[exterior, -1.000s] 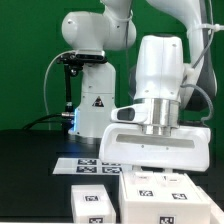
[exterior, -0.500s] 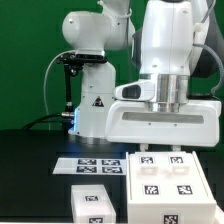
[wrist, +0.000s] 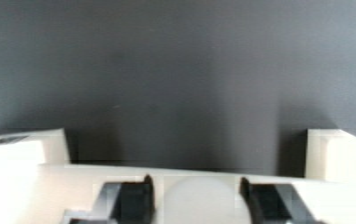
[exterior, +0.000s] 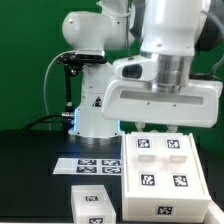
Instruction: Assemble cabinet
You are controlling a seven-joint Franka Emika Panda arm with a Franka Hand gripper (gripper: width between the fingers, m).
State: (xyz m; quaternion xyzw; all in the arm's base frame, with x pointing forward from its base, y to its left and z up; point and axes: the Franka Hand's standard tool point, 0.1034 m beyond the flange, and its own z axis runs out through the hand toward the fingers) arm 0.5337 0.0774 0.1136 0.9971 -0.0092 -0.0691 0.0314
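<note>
The cabinet (exterior: pixel 160 178), a white boxy body of flat panels with small black-and-white square tags on its upward face, was held above the black table (exterior: pixel 30 170) toward the exterior view's right. We saw the white two-finger gripper (wrist: pixel 196 184) hanging directly above it, its dark fingers (wrist: pixel 129 196) mostly closed, something white held between them. A small loose white tagged panel (exterior: pixel 92 203) lay just beside the cabinet on the exterior view's left. The thin flat white marker board (exterior: pixel 88 163) lay behind that panel.
</note>
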